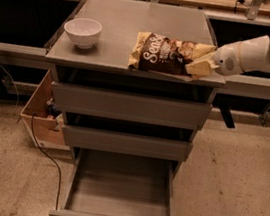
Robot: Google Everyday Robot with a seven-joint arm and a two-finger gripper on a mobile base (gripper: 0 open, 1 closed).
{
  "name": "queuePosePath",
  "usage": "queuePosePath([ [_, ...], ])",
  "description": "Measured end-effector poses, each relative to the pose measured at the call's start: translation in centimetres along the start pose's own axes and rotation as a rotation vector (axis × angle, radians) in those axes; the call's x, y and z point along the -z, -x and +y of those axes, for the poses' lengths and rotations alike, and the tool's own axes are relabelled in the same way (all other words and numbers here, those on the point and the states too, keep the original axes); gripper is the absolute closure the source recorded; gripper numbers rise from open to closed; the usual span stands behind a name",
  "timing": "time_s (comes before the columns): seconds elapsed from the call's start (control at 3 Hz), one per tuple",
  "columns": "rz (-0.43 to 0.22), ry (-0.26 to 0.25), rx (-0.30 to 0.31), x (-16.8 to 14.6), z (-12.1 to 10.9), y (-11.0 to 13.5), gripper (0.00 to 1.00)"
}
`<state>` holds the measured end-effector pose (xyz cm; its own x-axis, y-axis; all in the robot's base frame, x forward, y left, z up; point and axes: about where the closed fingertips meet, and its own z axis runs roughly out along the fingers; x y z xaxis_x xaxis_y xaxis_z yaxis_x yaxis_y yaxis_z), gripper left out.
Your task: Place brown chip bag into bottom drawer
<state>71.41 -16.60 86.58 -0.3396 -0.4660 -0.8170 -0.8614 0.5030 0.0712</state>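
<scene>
The brown chip bag [163,56] lies on the grey cabinet's top [123,20], near its front right corner, its right end reaching the edge. My gripper [200,67] comes in from the right on the white arm [254,54] and is shut on the bag's right yellow-tan end. The bottom drawer [121,191] is pulled out at floor level, and its long grey tray holds nothing. The two drawers above it are pushed in.
A white bowl [82,31] stands at the front left of the cabinet top. A cardboard box [38,116] and a black cable [42,152] lie on the floor to the left. Dark tables stand behind.
</scene>
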Motion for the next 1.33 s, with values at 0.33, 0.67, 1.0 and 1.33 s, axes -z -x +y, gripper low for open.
queuePosePath([
  [0.33, 0.017, 0.006, -0.053, 3.6, 4.1, -3.0, 1.0],
  [0.67, 0.04, 0.005, -0.086, 5.5, 6.7, -5.0, 1.0],
  [1.0, 0.112, -0.001, -0.128, 8.5, 9.6, -7.6, 1.0],
  [1.33, 0.112, -0.001, -0.128, 8.5, 9.6, -7.6, 1.0],
])
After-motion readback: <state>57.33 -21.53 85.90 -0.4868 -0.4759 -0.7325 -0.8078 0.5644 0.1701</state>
